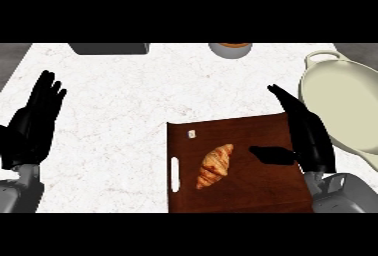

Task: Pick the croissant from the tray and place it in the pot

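1. The step in hand looks like the approach to the pick. The right hand [310, 140] hangs over the right edge of the wooden tray [258, 192]. Its fingers are straight and spread away from the thumb, which juts out to its left, and it holds nothing.
2. The croissant [215, 166] lies flat on the tray to the left of that thumb's tip, near it but not touching. It lies on a slant, one end farther from the hand than the other.
3. The cream pot [343, 102] sits just to the right of the right hand, with one handle showing at its far rim.
4. The left hand [33, 125] rests open, fingers up, at the view's left, well apart from the tray.
5. The next move, as I judge it, is for the right hand to shift left and lower until fingers and thumb straddle the croissant across its thick middle, then close. The tapered ends would likely give a poorer hold.
6. After that comes a lift clear of the tray and a short carry to the right. The pot's raised rim is the thing to clear before letting go.
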Robot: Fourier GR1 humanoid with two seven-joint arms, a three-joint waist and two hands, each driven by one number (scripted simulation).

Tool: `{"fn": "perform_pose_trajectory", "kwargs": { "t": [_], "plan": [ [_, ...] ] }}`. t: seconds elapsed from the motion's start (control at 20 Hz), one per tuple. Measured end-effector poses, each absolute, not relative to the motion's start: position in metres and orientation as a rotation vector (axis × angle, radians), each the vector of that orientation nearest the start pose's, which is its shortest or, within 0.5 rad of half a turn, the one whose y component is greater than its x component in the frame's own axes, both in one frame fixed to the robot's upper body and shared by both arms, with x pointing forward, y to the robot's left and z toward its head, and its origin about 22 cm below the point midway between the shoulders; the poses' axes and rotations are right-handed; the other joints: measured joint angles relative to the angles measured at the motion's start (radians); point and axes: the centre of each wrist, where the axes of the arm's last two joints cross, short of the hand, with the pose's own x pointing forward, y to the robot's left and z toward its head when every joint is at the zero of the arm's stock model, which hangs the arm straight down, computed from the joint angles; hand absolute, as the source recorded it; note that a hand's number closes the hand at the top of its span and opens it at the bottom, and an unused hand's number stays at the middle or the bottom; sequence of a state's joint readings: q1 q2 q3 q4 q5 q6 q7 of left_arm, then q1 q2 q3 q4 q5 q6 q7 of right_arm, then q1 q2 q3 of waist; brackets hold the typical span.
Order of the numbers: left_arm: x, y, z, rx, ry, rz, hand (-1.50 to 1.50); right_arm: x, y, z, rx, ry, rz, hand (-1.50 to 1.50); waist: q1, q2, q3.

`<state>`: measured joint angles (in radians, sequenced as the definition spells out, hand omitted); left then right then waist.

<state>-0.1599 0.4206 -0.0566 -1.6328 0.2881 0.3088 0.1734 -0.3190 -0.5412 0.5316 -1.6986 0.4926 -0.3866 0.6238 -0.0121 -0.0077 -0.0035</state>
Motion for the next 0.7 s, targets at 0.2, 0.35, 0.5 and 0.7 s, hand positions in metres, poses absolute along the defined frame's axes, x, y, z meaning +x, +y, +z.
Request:
{"fn": "perform_pose_trajectory", "kwargs": {
  "t": [0.2, 0.35, 0.5, 0.7],
  "plan": [
    [0.278, 0.281, 0.083, 0.200, -1.607, 0.067, 0.00, 0.266, -0.169, 0.107, -0.757, -1.297, 0.788, -1.50, 0.012, 0.003, -0.001],
    [0.279, 0.279, 0.081, 0.196, -1.612, 0.054, 0.00, 0.271, -0.148, 0.115, -0.724, -1.149, 0.892, -1.50, 0.025, 0.005, -0.001],
    [0.281, 0.276, 0.081, 0.186, -1.612, 0.046, 0.00, 0.280, -0.124, 0.116, -0.690, -1.035, 0.985, -1.50, 0.035, 0.009, 0.000],
    [0.285, 0.271, 0.086, 0.181, -1.616, 0.046, 0.00, 0.290, -0.099, 0.112, -0.626, -0.928, 1.066, -1.50, 0.036, 0.009, 0.001]
  ]
}}
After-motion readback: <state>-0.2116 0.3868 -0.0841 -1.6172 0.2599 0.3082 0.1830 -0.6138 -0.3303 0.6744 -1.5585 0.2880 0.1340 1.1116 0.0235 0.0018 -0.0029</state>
